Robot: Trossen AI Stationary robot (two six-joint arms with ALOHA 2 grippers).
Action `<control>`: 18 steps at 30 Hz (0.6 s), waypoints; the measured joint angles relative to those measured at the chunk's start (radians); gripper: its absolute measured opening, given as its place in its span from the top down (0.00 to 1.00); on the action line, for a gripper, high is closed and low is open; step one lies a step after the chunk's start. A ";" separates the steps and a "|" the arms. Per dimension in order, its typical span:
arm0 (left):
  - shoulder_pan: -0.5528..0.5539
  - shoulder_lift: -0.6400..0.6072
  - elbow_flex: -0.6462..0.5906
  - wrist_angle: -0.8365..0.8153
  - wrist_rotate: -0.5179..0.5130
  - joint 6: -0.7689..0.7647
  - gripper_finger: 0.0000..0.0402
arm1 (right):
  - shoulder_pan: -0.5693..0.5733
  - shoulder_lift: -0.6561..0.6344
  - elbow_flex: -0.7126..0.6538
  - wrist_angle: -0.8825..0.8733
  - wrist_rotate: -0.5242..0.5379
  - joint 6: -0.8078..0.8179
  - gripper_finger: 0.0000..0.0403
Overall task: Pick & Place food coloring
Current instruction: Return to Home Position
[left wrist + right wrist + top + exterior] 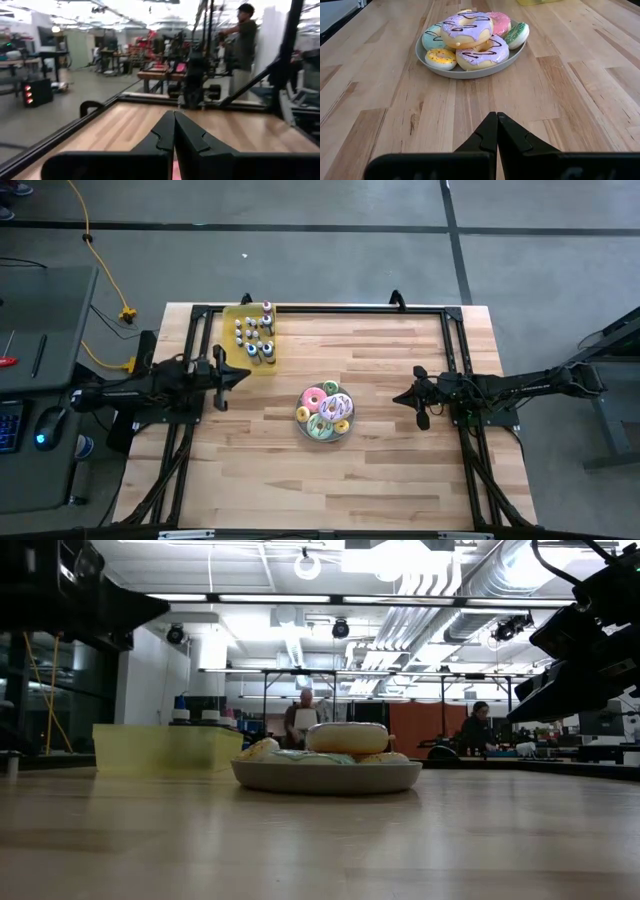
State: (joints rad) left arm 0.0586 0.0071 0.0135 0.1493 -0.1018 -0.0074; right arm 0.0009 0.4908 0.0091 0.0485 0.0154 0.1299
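The food coloring [257,335], several dark bottles with white caps, stands upright in a yellow tray [243,315] at the table's far left. In the low view only the bottle tops [181,713] show above the tray wall [165,748]. My left gripper [247,375] hovers shut and empty at the table's left side, just nearer than the tray; its fingers [165,131] meet tip to tip. My right gripper [396,398] waits shut and empty at the right side, pointing toward the doughnuts, with its closed fingers [506,131] above bare wood.
A grey plate [301,416] heaped with frosted doughnuts [467,26] sits at the table's middle between the two grippers. A black frame rail [330,310] runs around the table. People stand in the room beyond the far edge [303,715]. Bare wood lies toward the near edge.
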 joint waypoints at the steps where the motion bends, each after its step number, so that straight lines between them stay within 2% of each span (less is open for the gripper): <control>1: 0.000 0.000 0.000 -0.011 -0.013 0.001 1.00 | 0.000 0.000 0.000 0.000 0.000 0.000 1.00; 7: 0.000 0.000 -0.001 -0.108 -0.084 0.003 1.00 | 0.000 0.000 0.000 0.000 0.000 0.000 1.00; 14: -0.001 0.000 -0.001 -0.115 -0.029 0.003 1.00 | 0.000 0.000 0.000 0.000 0.000 0.000 1.00; 18: -0.002 0.005 -0.001 -0.131 0.072 0.003 1.00 | 0.000 0.000 0.000 0.000 0.000 0.000 1.00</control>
State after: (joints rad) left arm 0.0562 0.0116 0.0124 0.0178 -0.0302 -0.0047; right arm 0.0010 0.4904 0.0093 0.0486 0.0154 0.1299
